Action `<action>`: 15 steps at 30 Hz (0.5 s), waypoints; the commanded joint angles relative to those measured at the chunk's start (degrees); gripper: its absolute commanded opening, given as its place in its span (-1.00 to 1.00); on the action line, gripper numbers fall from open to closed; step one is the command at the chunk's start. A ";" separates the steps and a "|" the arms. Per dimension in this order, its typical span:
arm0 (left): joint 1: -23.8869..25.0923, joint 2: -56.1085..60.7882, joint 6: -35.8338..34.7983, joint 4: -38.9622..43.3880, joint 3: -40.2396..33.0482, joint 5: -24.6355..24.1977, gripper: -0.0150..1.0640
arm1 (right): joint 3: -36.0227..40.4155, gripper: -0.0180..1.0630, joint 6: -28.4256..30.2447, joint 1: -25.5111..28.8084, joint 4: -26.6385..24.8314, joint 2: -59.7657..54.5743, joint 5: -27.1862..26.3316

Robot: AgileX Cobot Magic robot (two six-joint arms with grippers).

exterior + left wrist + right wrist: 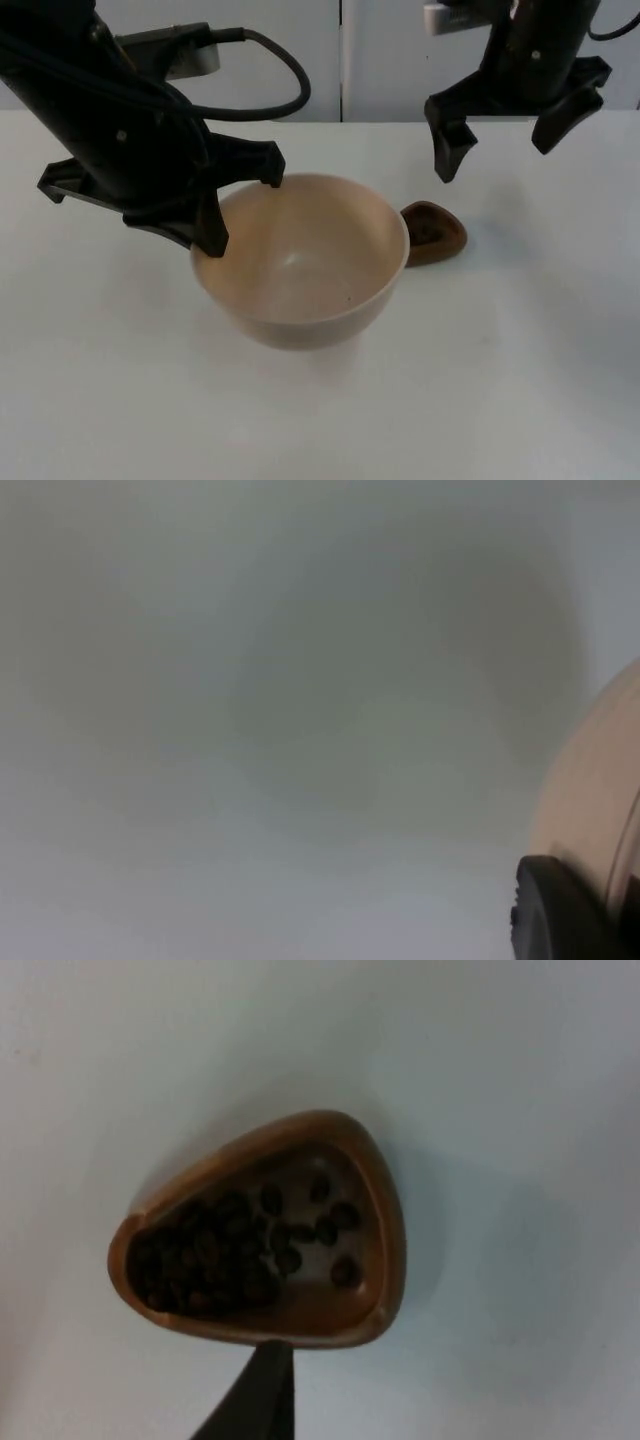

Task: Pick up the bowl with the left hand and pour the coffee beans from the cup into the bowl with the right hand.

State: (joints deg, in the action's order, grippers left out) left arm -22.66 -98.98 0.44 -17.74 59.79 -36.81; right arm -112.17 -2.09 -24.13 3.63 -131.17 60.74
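Note:
A cream bowl is held up by my left gripper over the middle of the table, and nothing lies inside it. My left gripper is at its left rim, closed, its two fingers together at the rim. One black fingertip shows against the bowl's outer wall. A small brown cup with rounded corners lies just right of the bowl, partly hidden by the bowl's rim. Dark coffee beans fill one end of the cup. My right gripper hangs open above and behind the cup, with one fingertip near the cup's edge.
The white table top runs back to the grey partition wall. Bare table lies in front of the bowl and to both sides.

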 commanded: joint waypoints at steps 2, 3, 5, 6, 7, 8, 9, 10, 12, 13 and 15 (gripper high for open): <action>0.07 0.65 -0.44 -0.89 -0.15 0.27 -0.98 | -2.22 0.96 -0.51 -0.87 0.31 -2.42 1.17; 0.07 0.65 -0.44 -0.89 -0.15 0.27 -0.98 | -2.22 0.96 -0.51 -0.87 0.31 -2.42 1.17; 0.07 0.65 -0.44 -0.89 -0.15 0.27 -0.98 | -3.39 0.96 -1.15 -1.19 0.54 -4.01 1.48; 0.07 0.65 -0.44 -0.89 -0.15 0.27 -0.98 | -4.00 0.96 -1.15 -1.23 0.40 -5.08 1.33; 0.07 0.65 -0.44 -0.89 -0.15 0.27 -0.98 | -4.00 0.96 -1.15 -1.23 0.40 -5.08 1.33; 0.07 0.65 -0.44 -0.89 -0.15 0.27 -0.98 | -4.14 0.96 -1.15 -1.23 0.16 -5.39 0.68; 0.07 0.65 -0.44 -0.89 -0.15 0.27 -0.98 | -4.25 0.96 -1.15 -1.23 -0.08 -5.88 0.57; 0.07 0.65 -0.44 -0.89 -0.15 0.27 -0.98 | -4.25 0.96 -1.15 -1.23 -0.08 -6.37 0.44; 0.07 0.65 -0.44 -0.89 -0.15 0.27 -0.98 | -4.25 0.96 -1.15 -1.09 0.32 -7.23 0.44; 0.07 0.65 -0.44 -0.89 -0.15 0.27 -0.98 | -4.25 0.96 -1.15 -1.09 0.32 -7.23 0.44; 0.07 0.65 -0.44 -0.89 -0.15 0.27 -0.98 | -4.25 0.96 -1.15 -1.09 0.60 -8.07 0.01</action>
State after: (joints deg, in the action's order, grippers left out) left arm -22.66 -98.98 0.44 -17.74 59.79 -36.81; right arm -116.00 -3.03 -25.05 3.65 -139.09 61.19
